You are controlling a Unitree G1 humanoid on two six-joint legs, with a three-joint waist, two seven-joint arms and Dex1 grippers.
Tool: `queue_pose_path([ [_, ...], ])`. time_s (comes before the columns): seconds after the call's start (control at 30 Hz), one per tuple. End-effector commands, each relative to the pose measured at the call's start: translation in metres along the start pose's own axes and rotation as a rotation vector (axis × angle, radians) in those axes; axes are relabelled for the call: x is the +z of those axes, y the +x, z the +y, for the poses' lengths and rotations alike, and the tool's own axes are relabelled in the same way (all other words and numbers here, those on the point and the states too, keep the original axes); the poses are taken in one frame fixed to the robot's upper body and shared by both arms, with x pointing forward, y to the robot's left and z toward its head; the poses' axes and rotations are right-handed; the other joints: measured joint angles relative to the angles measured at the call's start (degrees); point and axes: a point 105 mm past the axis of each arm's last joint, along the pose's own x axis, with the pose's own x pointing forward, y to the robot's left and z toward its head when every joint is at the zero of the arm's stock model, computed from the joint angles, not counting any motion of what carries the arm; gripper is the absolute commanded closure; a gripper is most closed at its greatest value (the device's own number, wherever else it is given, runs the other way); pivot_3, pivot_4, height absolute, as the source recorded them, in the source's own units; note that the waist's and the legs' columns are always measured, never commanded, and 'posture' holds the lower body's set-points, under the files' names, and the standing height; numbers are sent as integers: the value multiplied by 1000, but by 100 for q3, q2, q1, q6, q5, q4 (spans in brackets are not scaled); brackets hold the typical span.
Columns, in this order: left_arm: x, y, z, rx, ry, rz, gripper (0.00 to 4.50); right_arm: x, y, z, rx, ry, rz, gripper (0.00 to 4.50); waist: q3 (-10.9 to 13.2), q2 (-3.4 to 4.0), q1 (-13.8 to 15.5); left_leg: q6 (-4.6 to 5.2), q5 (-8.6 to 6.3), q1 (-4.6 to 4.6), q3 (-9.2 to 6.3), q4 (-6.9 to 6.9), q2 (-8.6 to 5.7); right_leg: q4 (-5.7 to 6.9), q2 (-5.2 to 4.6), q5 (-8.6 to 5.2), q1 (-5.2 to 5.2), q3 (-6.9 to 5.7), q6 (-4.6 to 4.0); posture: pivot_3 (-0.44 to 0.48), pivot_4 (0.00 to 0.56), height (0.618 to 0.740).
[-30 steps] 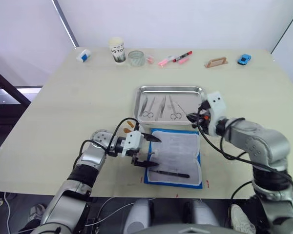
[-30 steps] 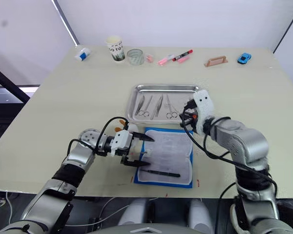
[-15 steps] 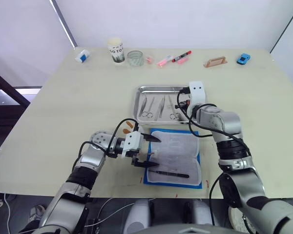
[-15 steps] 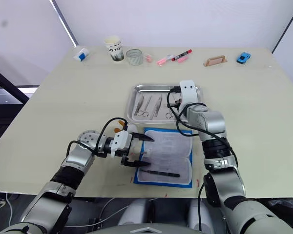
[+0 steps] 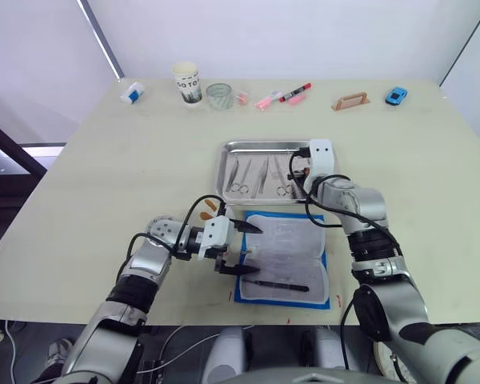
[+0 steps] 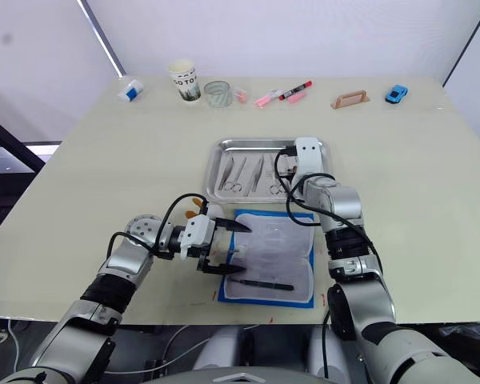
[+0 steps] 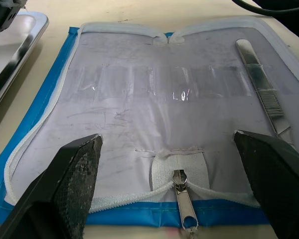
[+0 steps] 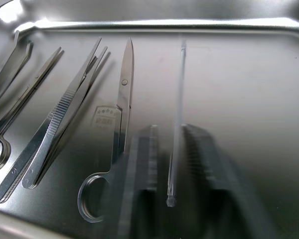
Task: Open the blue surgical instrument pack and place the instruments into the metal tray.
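Observation:
The blue surgical instrument pack [image 5: 284, 258] lies open near the table's front edge, pale lining up. One slim dark instrument [image 5: 276, 284] is still in its front part, and it shows as a steel tool [image 7: 261, 84] in the left wrist view. My left gripper [image 5: 240, 248] is open over the pack's left edge, with the zip pull [image 7: 182, 191] between its fingers. Behind the pack is the metal tray [image 5: 276, 148], which holds several scissors and forceps [image 5: 260, 176]. My right gripper [image 5: 300, 172] hangs low over the tray's right part. Its fingers [image 8: 139, 174] are apart on either side of a thin rod [image 8: 177, 114].
Along the far edge stand a paper cup [image 5: 189, 82], a glass jar [image 5: 221, 96], marker pens [image 5: 284, 98], a tan handle-shaped piece [image 5: 353, 102] and a blue toy car [image 5: 396, 97]. A small white-blue item [image 5: 132, 93] lies far left.
My right gripper has swung from beside the pack's far right corner to above the tray's right side. The left gripper has stayed put.

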Motion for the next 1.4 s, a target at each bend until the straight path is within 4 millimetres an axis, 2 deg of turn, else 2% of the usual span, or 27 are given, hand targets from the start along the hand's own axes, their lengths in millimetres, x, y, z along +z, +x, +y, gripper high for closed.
queue_pose_path([
  [0.03,-29,5,-19,-48,-131,74,0,16,-5,8,42,-8,-59,1826,0,0,-1,0,0,0,-1,0,0,0,0,0,0,0,0,0,150,740],
  [0.13,-29,5,-19,-48,-133,73,0,28,-17,18,135,-57,-141,1826,1,1,-1,0,0,-1,-3,0,0,-1,0,0,0,1,0,0,150,740],
  [0.23,-28,5,-18,-47,-132,72,0,33,-38,34,294,-126,-214,1826,2,2,-3,0,0,-3,-14,0,-1,-2,0,0,0,7,1,0,150,740],
  [0.33,-28,5,-18,-46,-132,71,0,29,-77,49,525,-279,-294,1826,3,3,21,0,0,-8,-28,0,-8,-5,2,-2,1,10,4,0,150,740],
  [0.4,-27,5,-18,-47,-131,71,0,24,-101,56,657,-309,-338,1826,3,3,43,0,0,-7,-36,0,-8,-7,4,-4,2,18,6,0,150,740],
  [0.53,-27,4,-17,-48,-130,72,0,-4,-140,57,839,-417,-254,1826,8,2,26,0,0,-5,-42,-1,-17,-8,5,-5,3,29,9,0,150,740],
  [0.73,-27,2,-18,-55,-127,75,0,-54,-176,56,940,-584,-85,1826,15,-13,58,0,0,-4,-49,-2,-19,-10,5,-17,4,25,-11,0,150,740],
  [0.77,-27,2,-18,-57,-127,76,0,-61,-181,55,952,-585,-62,2063,19,-21,60,0,0,-6,-54,-1,-20,-11,4,-18,3,22,-13,0,150,740],
  [0.83,-27,2,-18,-62,-129,76,0,-74,-183,49,930,-615,-8,2711,21,-25,63,0,0,-7,-55,-1,-20,-11,5,-18,3,22,-14,0,150,740],
  [0.93,-27,2,-19,-68,-129,76,0,-95,-186,43,912,-660,53,4008,21,-30,67,0,0,-6,-57,0,-21,-16,5,-20,3,21,-14,0,150,740],
  [1.13,-27,2,-18,-77,-128,79,0,-114,-186,40,882,-726,91,4008,25,-37,69,0,0,-6,-60,0,-21,-21,5,-21,3,18,-12,0,150,740],
  [1.4,-26,2,-17,-83,-124,85,0,-121,-182,44,880,-716,112,4008,33,-51,73,0,0,-7,-62,0,-22,-23,6,-20,3,16,-13,0,150,740],
])
